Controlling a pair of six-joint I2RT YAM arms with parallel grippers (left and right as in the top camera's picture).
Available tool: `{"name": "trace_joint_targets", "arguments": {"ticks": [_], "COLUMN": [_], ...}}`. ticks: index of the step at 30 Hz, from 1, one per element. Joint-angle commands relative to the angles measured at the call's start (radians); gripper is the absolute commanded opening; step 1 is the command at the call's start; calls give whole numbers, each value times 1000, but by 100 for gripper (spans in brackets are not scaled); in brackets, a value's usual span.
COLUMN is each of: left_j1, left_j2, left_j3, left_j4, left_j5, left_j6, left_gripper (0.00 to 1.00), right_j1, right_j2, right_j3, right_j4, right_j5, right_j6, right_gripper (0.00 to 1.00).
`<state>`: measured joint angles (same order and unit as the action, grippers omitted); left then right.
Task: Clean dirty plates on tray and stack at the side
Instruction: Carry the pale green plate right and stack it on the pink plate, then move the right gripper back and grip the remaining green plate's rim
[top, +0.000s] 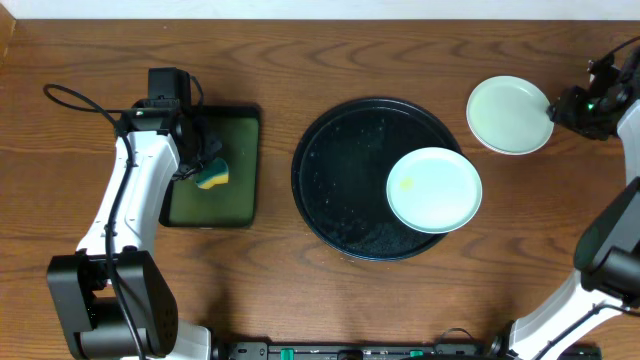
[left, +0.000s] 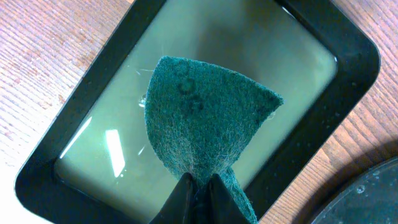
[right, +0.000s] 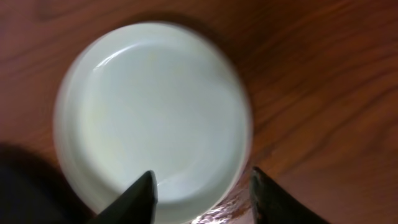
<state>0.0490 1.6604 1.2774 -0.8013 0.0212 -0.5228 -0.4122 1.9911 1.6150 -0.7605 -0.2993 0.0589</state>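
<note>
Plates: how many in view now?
2. One pale blue plate on the round black tray, right side; one pale green plate on the table, upper right. Another may hide under it.

Under me the surface (top: 300, 60) is warm brown wood with darker wavy grain. The round tray (top: 335, 190) is glossy black with fine pale speckles. The plate on it (top: 434, 190) is pale mint-blue with a faint yellowish smudge left of centre. The side plate (top: 508, 115) is pale green from overhead and whitish-green with a soft sheen from my right wrist. The small rectangular tray (top: 238, 180) has a black rim, a murky olive-green inside and white glare streaks. The sponge (left: 199, 118) has a teal-green fuzzy face with lighter fibres; overhead it shows yellow with a blue-green top. My left end effector (left: 198, 186) has black fingers, and so does my right end effector (right: 202, 186). My arms (top: 125, 200) are white shells with black joints and cables.
</note>
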Motion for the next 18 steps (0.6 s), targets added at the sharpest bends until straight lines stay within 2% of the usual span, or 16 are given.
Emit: {"name": "trace_joint_targets", "arguments": {"ticks": [1, 3, 6, 7, 11, 13, 14, 18], "left_j1": [2, 2, 2, 2, 2, 2, 2, 2], "left_j2": [-7, -7, -7, -7, -7, -7, -7, -7], "left_j3": [-8, -8, -8, -8, -8, -8, -8, -8], "left_j4": [-2, -2, -2, -2, -2, -5, -6, -5], "left_j5": [-2, -2, -2, -2, -2, -2, -2, -2], "left_j6": [6, 6, 6, 6, 6, 6, 7, 6], "left_gripper": [7, 7, 7, 7, 7, 7, 7, 8], "right_j1": [21, 47, 103, 145, 274, 347, 401, 488], "right_j2": [-139, -180, -214, -221, -222, -222, -222, -222], "right_j3": [6, 6, 6, 6, 1, -12, -30, -92], "right_j4": [-71, -160, -286, -358, -460, -485, -487, -444], "right_j5": [-205, -238, -187, -126, 136, 271, 323, 290], "right_j6": [15, 11, -19, -2, 123, 176, 221, 240], "right_gripper": [60, 64, 69, 73, 84, 99, 99, 99]}}
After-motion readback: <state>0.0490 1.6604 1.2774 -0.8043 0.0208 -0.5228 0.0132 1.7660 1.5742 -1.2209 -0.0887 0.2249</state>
